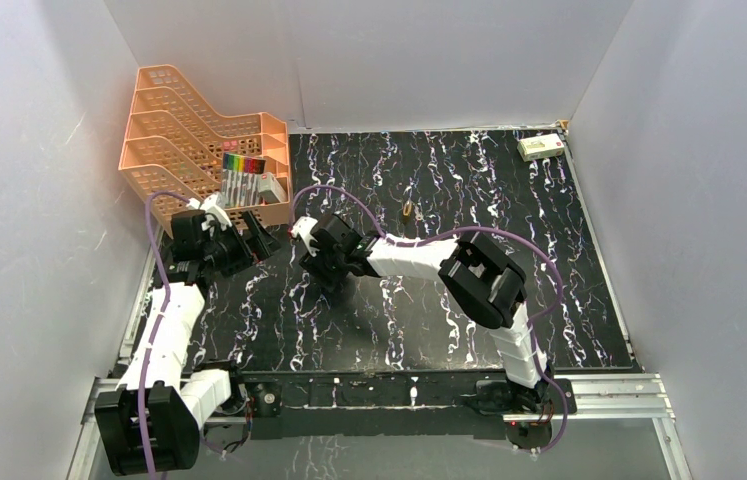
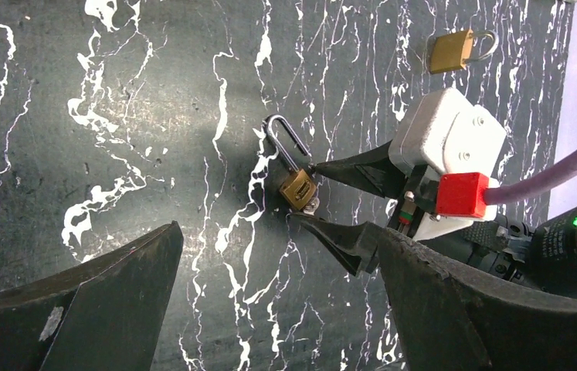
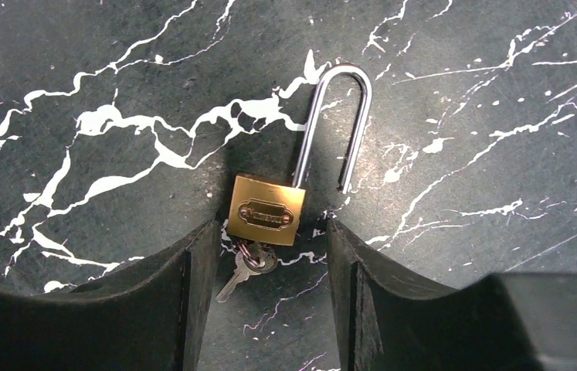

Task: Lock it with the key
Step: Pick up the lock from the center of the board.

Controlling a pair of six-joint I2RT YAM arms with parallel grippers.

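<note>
A brass padlock (image 3: 266,210) lies flat on the black marbled table (image 3: 115,69), its long steel shackle (image 3: 337,116) sprung open with one leg out of the body. A key (image 3: 248,265) sits in its base, with another key hanging from the same ring. My right gripper (image 3: 269,236) is open, low over the table, its fingers (image 3: 192,286) either side of the keys and the padlock's base, gripping nothing. The left wrist view shows the padlock (image 2: 298,188) between those fingers. My left gripper (image 2: 277,230) is open and empty, a little short of the padlock. In the top view the right gripper (image 1: 334,272) hides the padlock.
A second, shut brass padlock (image 2: 455,50) lies further out on the table. An orange tiered rack (image 1: 199,130) with markers stands at the back left, close behind the left gripper (image 1: 254,240). A small white box (image 1: 540,147) sits at the back right corner.
</note>
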